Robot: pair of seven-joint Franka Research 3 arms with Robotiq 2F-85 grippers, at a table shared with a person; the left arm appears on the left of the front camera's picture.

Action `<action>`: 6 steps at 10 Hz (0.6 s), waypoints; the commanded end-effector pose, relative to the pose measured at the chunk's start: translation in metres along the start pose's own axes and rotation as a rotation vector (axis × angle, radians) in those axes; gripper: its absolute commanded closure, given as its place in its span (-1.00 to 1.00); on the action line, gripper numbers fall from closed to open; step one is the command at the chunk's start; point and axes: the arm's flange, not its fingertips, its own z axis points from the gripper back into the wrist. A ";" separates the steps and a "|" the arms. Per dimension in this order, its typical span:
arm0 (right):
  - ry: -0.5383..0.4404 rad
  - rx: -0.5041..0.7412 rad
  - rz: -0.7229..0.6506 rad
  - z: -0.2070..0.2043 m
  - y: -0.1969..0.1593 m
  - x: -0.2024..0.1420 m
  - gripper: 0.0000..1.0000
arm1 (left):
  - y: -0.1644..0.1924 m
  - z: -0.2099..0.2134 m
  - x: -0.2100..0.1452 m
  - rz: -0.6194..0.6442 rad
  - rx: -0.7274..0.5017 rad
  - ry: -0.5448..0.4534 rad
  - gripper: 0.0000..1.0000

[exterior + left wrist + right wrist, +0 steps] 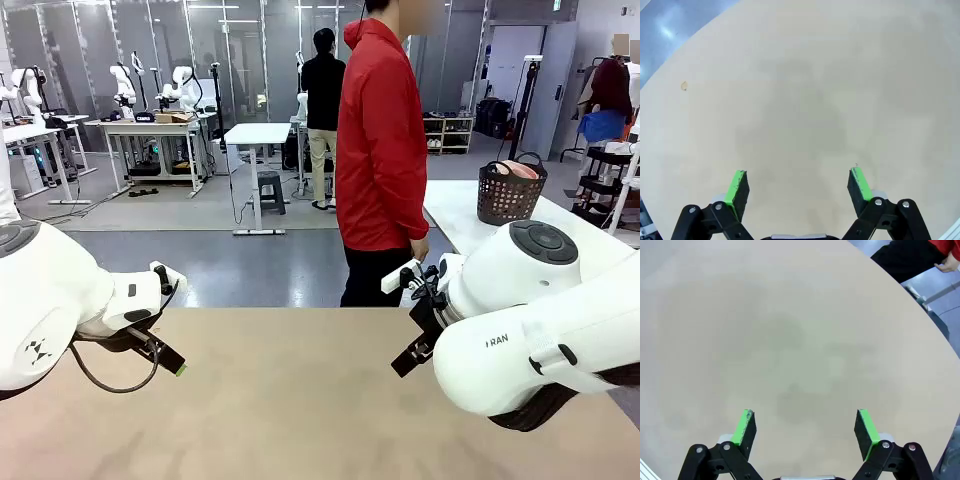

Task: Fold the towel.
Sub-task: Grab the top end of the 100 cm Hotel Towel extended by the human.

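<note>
The towel (516,169) shows as a salmon-pink bundle inside a dark basket (510,202) on a white side table at the far right, away from both arms. My left gripper (172,362) hovers low over the left part of the beige table (300,400). In the left wrist view the left gripper (799,180) is open, green pads wide apart, with bare tabletop between them. My right gripper (408,358) hangs over the table's right part. The right wrist view shows the right gripper (805,422) open too, holding nothing.
A person in a red jacket (380,150) stands at the far edge of the table, side-on, one hand (419,249) hanging down. That hand (947,264) shows at the top right corner of the right wrist view. Other tables stand farther back.
</note>
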 end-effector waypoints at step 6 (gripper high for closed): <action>0.000 0.000 0.000 0.000 0.000 0.000 -1.00 | 0.000 0.000 0.000 0.000 0.000 0.000 -1.00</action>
